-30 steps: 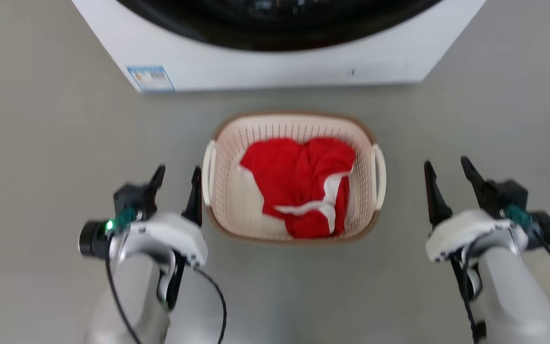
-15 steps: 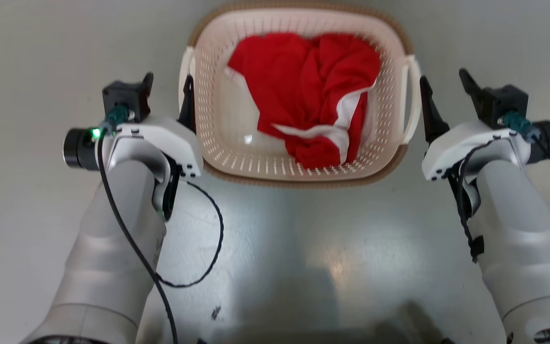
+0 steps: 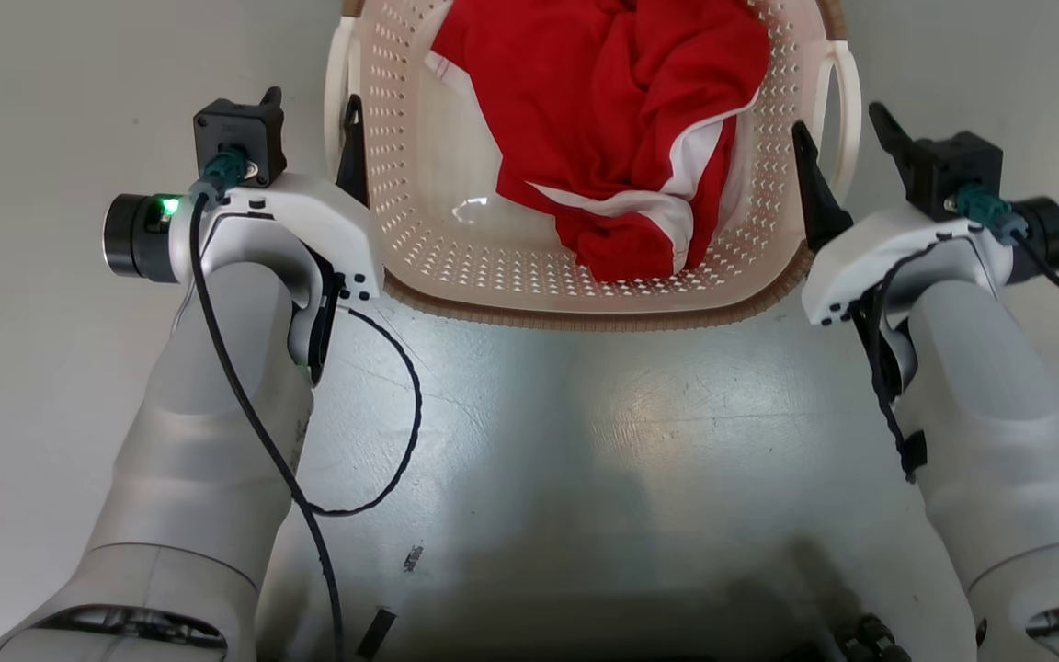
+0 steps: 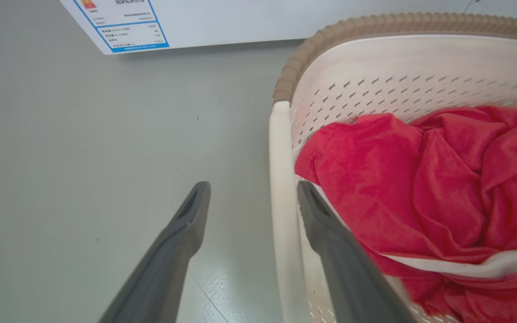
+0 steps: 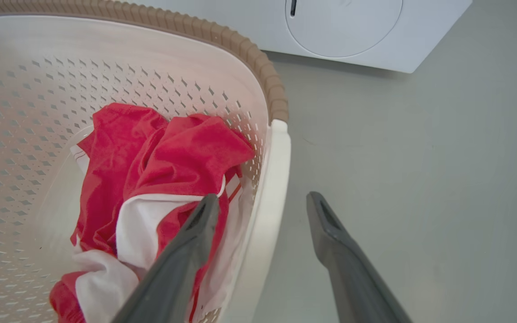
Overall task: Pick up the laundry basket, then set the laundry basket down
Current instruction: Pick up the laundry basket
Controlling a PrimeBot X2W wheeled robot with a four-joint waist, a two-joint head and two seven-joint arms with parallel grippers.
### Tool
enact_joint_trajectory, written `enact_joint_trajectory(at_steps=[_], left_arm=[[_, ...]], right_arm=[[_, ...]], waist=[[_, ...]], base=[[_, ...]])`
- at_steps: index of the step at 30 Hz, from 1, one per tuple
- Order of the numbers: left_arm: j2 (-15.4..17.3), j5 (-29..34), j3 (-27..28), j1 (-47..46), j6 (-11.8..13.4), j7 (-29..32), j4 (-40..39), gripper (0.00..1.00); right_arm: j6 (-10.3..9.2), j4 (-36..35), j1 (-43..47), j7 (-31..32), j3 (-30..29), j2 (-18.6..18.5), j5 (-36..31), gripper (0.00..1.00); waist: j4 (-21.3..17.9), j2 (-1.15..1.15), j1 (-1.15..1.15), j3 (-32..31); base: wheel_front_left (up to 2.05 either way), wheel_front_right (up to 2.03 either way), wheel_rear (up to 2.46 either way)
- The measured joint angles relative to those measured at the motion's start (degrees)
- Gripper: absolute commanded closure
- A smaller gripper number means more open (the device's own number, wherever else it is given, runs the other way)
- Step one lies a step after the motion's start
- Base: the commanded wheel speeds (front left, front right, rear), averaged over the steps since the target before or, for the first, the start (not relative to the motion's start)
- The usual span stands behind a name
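Astride the handles (image 4: 281,179) of the laundry basket (image 3: 493,267), left gripper (image 4: 254,188) and right gripper (image 5: 263,199) gape wide, one finger inside, one outside; beyond the left one, a blue-bordered washer label (image 4: 130,33), unreadable.

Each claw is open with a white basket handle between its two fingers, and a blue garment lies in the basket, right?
Not blue: the head view shows the garment in the laundry basket is red with white trim. The rest holds: the left gripper and right gripper are open, straddling the left handle and right handle.
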Motion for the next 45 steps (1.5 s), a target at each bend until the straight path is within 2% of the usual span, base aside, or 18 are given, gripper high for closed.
enact_joint_trajectory(at_steps=[9,26,30,34,37,45], left_arm=[[0.0,0.9,-1.0,-2.2,0.0,0.0,2.2,0.00],[0.1,2.0,-2.8,-5.7,0.4,0.0,7.4,0.00],[0.1,2.1,-3.1,-6.1,0.4,0.0,8.9,0.06],[0.1,2.1,-3.4,-6.9,0.4,0.0,9.3,0.06],[0.1,2.1,-4.0,-7.0,0.4,0.0,11.1,0.14],[0.2,2.0,-4.7,-9.5,0.4,0.0,14.2,0.18]], right_arm=[[0.00,1.8,-2.4,0.0,1.4,0.0,1.3,0.00],[0.00,7.5,-6.3,0.0,7.6,-0.2,8.9,0.00],[0.00,8.2,-6.3,0.0,8.8,-0.2,10.3,0.00],[0.00,8.6,-6.7,0.0,9.9,-0.2,10.9,0.00],[0.00,9.6,-7.3,0.0,10.6,-0.2,11.5,0.00],[0.00,13.9,-8.4,0.0,13.7,-0.2,15.3,0.00]], waist=[[-0.6,0.00,0.00,2.2],[-1.6,0.00,0.00,2.9],[-1.8,0.00,0.00,2.9],[-1.8,0.00,0.00,2.8],[-2.0,0.00,0.00,2.4],[-2.3,0.00,0.00,1.5]], base=[[0.00,0.00,0.00],[0.00,0.00,0.00],[0.00,0.00,0.00],[0.00,0.00,0.00],[0.00,0.00,0.00],[0.00,0.00,0.00]])
